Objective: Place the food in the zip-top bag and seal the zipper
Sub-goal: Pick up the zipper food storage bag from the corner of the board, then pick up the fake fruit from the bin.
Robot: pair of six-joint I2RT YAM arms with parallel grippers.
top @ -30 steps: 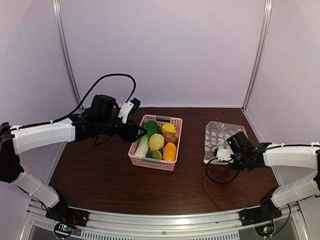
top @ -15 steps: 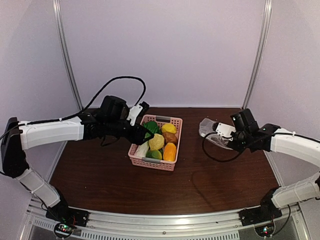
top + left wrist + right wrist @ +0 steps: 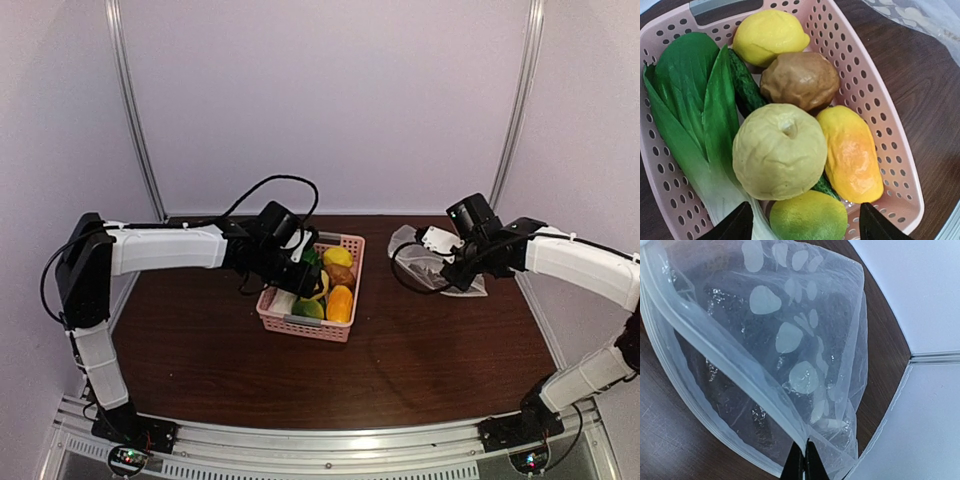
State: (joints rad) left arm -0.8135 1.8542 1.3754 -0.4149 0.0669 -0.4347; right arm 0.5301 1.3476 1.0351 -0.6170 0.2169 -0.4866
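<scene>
Soft, even light fills all three views; shadows on the dark brown wooden table are faint, and its surface carries a dull sheen. The overhead view is slightly hazy. Close up, the pale yellow-green round toy fruit is sharp and evenly lit; the clear white-dotted plastic bag shows small glints, and the pale wall beside it looks washed out

You see a pink perforated plastic basket sitting near the middle of the dark wooden desk, a grey handle at its far end, pale walls all around.
</scene>
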